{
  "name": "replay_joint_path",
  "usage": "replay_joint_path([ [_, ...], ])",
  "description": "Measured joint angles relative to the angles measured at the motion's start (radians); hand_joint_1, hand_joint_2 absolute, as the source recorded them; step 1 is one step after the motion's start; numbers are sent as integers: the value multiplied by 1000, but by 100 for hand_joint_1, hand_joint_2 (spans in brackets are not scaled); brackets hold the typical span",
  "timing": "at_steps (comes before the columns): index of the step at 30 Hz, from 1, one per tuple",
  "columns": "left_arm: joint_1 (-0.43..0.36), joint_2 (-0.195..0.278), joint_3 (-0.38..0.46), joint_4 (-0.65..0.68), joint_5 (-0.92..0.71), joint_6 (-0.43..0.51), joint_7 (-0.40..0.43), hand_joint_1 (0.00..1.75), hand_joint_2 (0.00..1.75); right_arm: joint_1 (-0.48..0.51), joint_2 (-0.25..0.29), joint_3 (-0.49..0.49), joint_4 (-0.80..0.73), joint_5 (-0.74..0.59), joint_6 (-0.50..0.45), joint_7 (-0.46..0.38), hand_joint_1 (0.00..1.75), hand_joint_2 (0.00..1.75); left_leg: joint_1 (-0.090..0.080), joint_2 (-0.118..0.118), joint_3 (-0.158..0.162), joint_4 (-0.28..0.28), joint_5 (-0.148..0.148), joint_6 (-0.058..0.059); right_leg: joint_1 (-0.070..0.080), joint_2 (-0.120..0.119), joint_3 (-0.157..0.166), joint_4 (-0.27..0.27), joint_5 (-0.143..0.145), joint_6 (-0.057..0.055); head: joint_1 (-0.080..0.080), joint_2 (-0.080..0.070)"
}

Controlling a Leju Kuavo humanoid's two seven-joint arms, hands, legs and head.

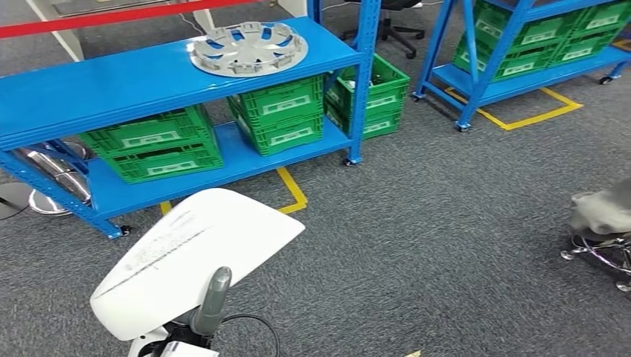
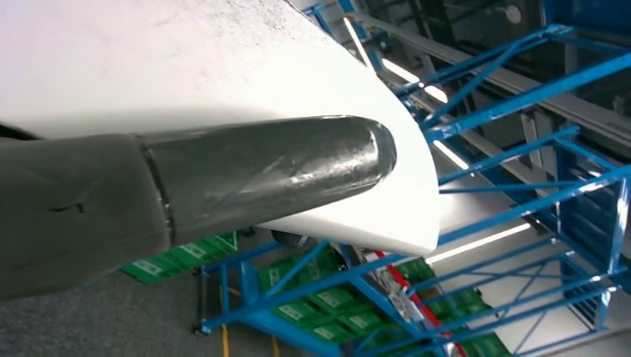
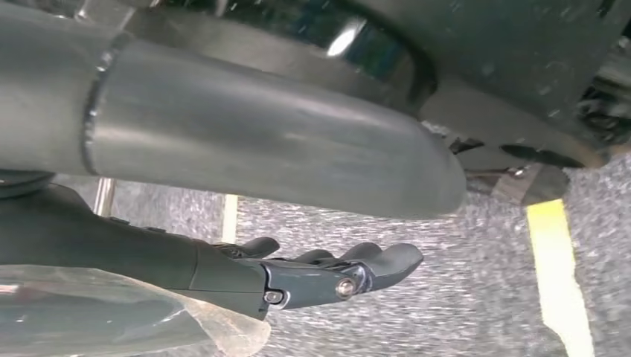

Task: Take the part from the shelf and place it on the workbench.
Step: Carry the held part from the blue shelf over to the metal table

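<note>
Holding a white panel-like part (image 1: 197, 256) in the left hand (image 1: 212, 297) — thumb pressing across the near face, other fingers hidden behind the panel, so clamped on it as far as can be judged. Sitting at about 7 o'clock in the head view, low and close to the body, tilting up toward 1 o'clock; probably carrying it edge-on like this to keep the broad face off the legs while walking. In the left wrist view, thumb (image 2: 268, 175) lying flat against the white surface.

Hanging at the side, the right hand (image 3: 327, 275) — fingers slightly curled, apart, closing on nothing, grey carpet beneath.

Standing at 11 o'clock, a blue shelf (image 1: 111, 82) bearing a silver wheel cover (image 1: 248, 48) on its top deck, green crates (image 1: 279, 115) stacked below. Yellow floor tape (image 1: 294, 190) marking the shelf's bay. Second blue rack (image 1: 513, 44) at 1 o'clock.

Judging the pick as done, with the part already off the shelf; workbench not in sight, so transport and placing remaining.
</note>
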Motion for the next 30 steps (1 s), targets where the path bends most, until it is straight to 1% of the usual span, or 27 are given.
replay_joint_path([
  [1, 0, 0, 0, 0, 0, -1, 0, 175, 0, 1, 0, 0, 0, 0, 0, 0, 0, 0, 0, -3, 12, -19, 21, 1, 0, 14, -1, 1, 2, 1, 0, 0],
  [2, 0, 1, 0, 0, 0, -2, 0, 175, 0, 2, 0, -1, 0, 1, 0, 0, 0, 0, 1, -10, 39, -73, 57, 4, 0, 28, -1, 2, 3, 3, 0, 0],
  [4, 1, 1, 0, 0, 0, -2, 0, 175, 0, 1, 0, -1, 0, 2, 0, 1, 0, 0, 6, -57, 100, -205, 120, 11, 0, 54, -5, 7, 6, 9, 1, 0],
  [5, 1, 1, 0, 0, 2, -3, 0, 175, 0, -1, 0, -1, 0, 2, 0, 1, 0, 0, 7, -78, 118, -249, 132, 14, 0, 67, -11, 10, 8, 14, 0, 0],
  [6, 2, 1, 0, 0, 6, -3, -1, 175, 0, -2, 0, -1, 0, 3, 1, 1, 0, 0, 8, -92, 124, -270, 132, 16, -1, 79, -20, 12, 12, 21, 0, 0],
  [7, 4, 1, 0, 0, 10, -4, -3, 175, 0, -2, 0, -2, 0, 4, 1, 2, 0, 0, 7, -89, 123, -276, 131, 18, -2, 90, -28, 13, 16, 28, 0, 0],
  [8, 4, 1, 0, 0, 14, -6, -5, 175, 0, 0, 0, -2, 0, 5, 1, 3, 0, 0, 8, -77, 122, -280, 131, 22, -4, 100, -36, 13, 20, 35, 0, 0],
  [9, 4, 0, 0, 0, 19, -8, -7, 175, 0, 3, 0, -3, 0, 6, 1, 6, 0, 0, 9, -64, 122, -283, 135, 27, -4, 93, -44, 16, 17, 41, 1, 0],
  [10, 3, -1, 0, 0, 25, -12, -11, 175, 0, 4, 0, -4, 0, 7, 2, 8, 0, 0, 11, -50, 122, -286, 138, 33, -2, 73, -56, 33, 5, 46, 5, 0],
  [11, 2, -1, 0, 0, 32, -17, -14, 175, 0, 3, 0, -4, 0, 8, 3, 11, 0, 0, 12, -34, 121, -290, 141, 38, 0, 44, -77, 71, -19, 49, 9, 0],
  [12, 2, -2, 0, 0, 40, -21, -16, 175, 0, 2, 0, -4, 0, 10, 4, 12, 0, 0, 10, -18, 120, -290, 142, 41, 0, 12, -102, 127, -50, 53, 13, 0],
  [13, 3, -1, 0, 0, 47, -26, -19, 175, 0, 0, 0, -4, 0, 10, 4, 12, 0, 0, 7, -1, 119, -290, 142, 43, -1, -7, -131, 193, -82, 57, 17, 0],
  [14, 3, -1, 0, 0, 53, -29, -21, 175, 0, -2, 0, -4, 0, 11, 4, 13, 0, 0, 5, 16, 118, -290, 142, 43, -2, -17, -156, 250, -103, 60, 17, 0],
  [15, 3, -1, 0, 0, 57, -32, -24, 175, 0, -2, 0, -4, 0, 12, 4, 13, 0, 0, 4, 31, 118, -289, 142, 44, -4, -21, -165, 280, -108, 62, 17, 0],
  [16, 2, -1, 0, 0, 61, -34, -27, 175, 0, 0, 0, -4, 0, 13, 4, 14, 0, 0, 4, 45, 118, -289, 142, 44, -5, -26, -156, 272, -96, 64, 17, 0],
  [17, 2, -1, 0, 0, 64, -37, -30, 175, 0, 1, 0, -5, 0, 14, 4, 15, 0, 0, 3, 58, 118, -289, 141, 43, -5, -34, -128, 229, -70, 63, 17, 0],
  [18, 2, -1, 0, 0, 67, -39, -33, 175, 0, 2, 0, -5, 0, 15, 4, 16, 0, 0, 3, 69, 120, -289, 140, 42, -4, -54, -88, 162, -41, 62, 17, 0],
  [20, 1, -1, 0, 0, 77, -47, -36, 175, 0, -3, 0, -5, 0, 19, 4, 16, 0, 0, -4, 89, 121, -285, 136, 35, 4, -103, -20, 45, -10, 53, 17, 0],
  [21, 1, -1, 0, 0, 84, -53, -39, 175, 0, -6, 0, -5, 0, 22, 6, 17, 0, 0, -8, 99, 121, -284, 135, 30, 7, -117, -5, 19, -8, 47, 15, 0],
  [22, -1, -2, 0, -1, 91, -59, -43, 175, 0, -8, 0, -5, 0, 24, 7, 18, 0, 0, -10, 111, 121, -283, 134, 26, 10, -116, -4, 12, -11, 41, 14, 0],
  [23, -4, -2, 0, -1, 97, -64, -46, 175, 0, -8, 0, -5, 0, 27, 9, 20, 0, 0, -11, 122, 122, -283, 134, 22, 9, -103, -8, 12, -8, 34, 12, 0],
  [24, -7, -3, -1, -1, 101, -68, -49, 175, 0, -6, 0, -5, 0, 28, 10, 22, 0, 0, -9, 116, 124, -280, 129, 17, 8, -91, -9, 10, -5, 27, 11, 0],
  [26, -12, -4, -1, -1, 105, -72, -52, 175, 0, -4, 0, -6, 0, 30, 11, 25, 0, 0, -4, 68, 110, -237, 92, 7, 4, -65, -10, 5, 2, 14, 7, 0],
  [27, -13, -3, -1, 0, 105, -73, -52, 175, 0, -5, 0, -6, 0, 30, 12, 26, 0, 0, -1, 34, 90, -186, 59, 3, 2, -52, -12, 5, 5, 9, 5, 0],
  [28, -12, -3, -1, 0, 105, -73, -53, 175, 0, -7, 1, -6, 0, 30, 12, 26, 0, 0, 0, 14, 61, -120, 24, 1, 2, -37, -14, 5, 7, 5, 3, 0],
  [29, -11, -3, -1, 0, 105, -73, -53, 175, 0, -8, 1, -6, 0, 30, 13, 26, 0, 0, 1, 5, 34, -56, -2, 1, 3, -22, -16, 5, 8, 3, 3, 0],
  [30, -11, -2, -1, 0, 105, -73, -53, 175, 0, -7, 1, -6, 0, 30, 14, 26, 0, 0, 1, 1, 15, -14, -12, 1, 3, -7, -17, 5, 9, 2, 3, 0],
])
